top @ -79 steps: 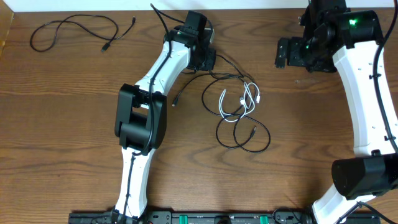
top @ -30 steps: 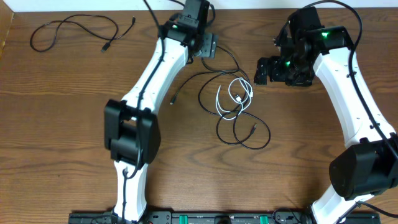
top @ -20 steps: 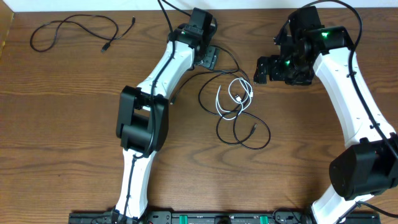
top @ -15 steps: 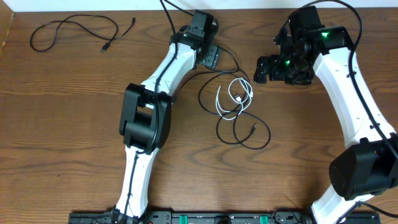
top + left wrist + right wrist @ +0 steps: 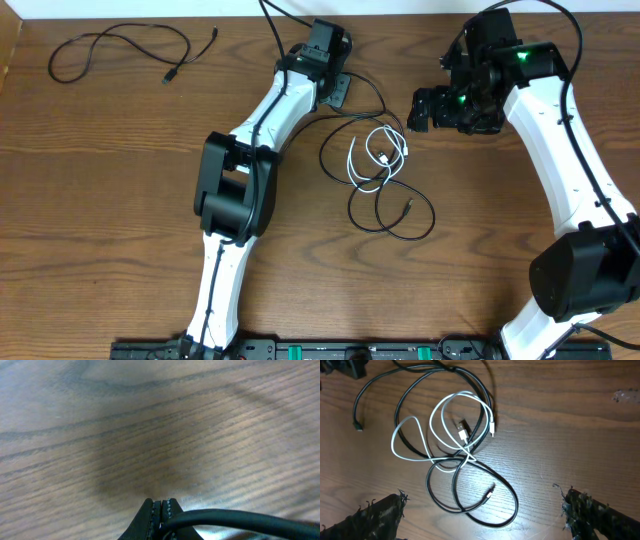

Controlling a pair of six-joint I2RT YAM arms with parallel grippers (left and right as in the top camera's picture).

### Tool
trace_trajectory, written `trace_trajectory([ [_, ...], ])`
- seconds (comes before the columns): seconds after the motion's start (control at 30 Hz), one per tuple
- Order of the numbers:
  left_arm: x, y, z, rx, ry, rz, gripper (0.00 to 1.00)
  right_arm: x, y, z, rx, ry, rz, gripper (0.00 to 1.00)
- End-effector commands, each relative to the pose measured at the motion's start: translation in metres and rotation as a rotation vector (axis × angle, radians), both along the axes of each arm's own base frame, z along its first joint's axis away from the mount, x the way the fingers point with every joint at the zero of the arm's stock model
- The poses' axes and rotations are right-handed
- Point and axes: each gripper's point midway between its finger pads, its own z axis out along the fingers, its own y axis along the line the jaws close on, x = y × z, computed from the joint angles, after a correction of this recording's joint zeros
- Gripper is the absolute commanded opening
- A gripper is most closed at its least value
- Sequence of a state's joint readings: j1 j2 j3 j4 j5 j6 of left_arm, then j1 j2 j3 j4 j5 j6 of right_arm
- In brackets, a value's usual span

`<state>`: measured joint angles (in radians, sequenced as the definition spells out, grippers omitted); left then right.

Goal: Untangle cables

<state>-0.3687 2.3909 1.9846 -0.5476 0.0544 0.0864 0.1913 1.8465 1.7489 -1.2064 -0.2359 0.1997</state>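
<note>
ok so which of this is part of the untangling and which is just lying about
Job: white cable; black cables looped through it, one in the left gripper.
Lying about: lone black cable, far left; arms' own thick cords; black rail, near edge.

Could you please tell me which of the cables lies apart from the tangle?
The black cable in the far-left corner; it lies alone, while the white cable and other black cables interloop mid-table.
</note>
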Motion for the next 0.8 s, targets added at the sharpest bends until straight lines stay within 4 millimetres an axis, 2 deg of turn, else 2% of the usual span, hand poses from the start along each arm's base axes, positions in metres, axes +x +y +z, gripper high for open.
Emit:
trace_trajectory([
  [0.0, -0.001, -0.014, 0.088, -0.091, -0.127, -0.035, 0.07, 0.0, 0.001, -0.003, 0.0, 0.003, 0.014, 0.99],
  [0.17, -0.023, -0.04, 0.206, -0.326, -0.262, -0.042, 0.07, 0.003, 0.004, -0.005, 0.005, -0.009, 0.019, 0.99],
  [0.3, -0.049, -0.05, 0.279, -0.455, -0.349, -0.054, 0.07, -0.001, 0.02, -0.009, 0.051, -0.003, 0.053, 0.99],
  [0.57, -0.092, -0.058, 0.394, -0.666, -0.543, -0.063, 0.07, 0.006, 0.045, -0.011, 0.084, -0.057, 0.089, 0.97],
  [0.77, -0.123, -0.061, 0.452, -0.821, -0.616, -0.064, 0.07, 0.011, 0.062, -0.006, 0.112, -0.082, 0.067, 0.95],
])
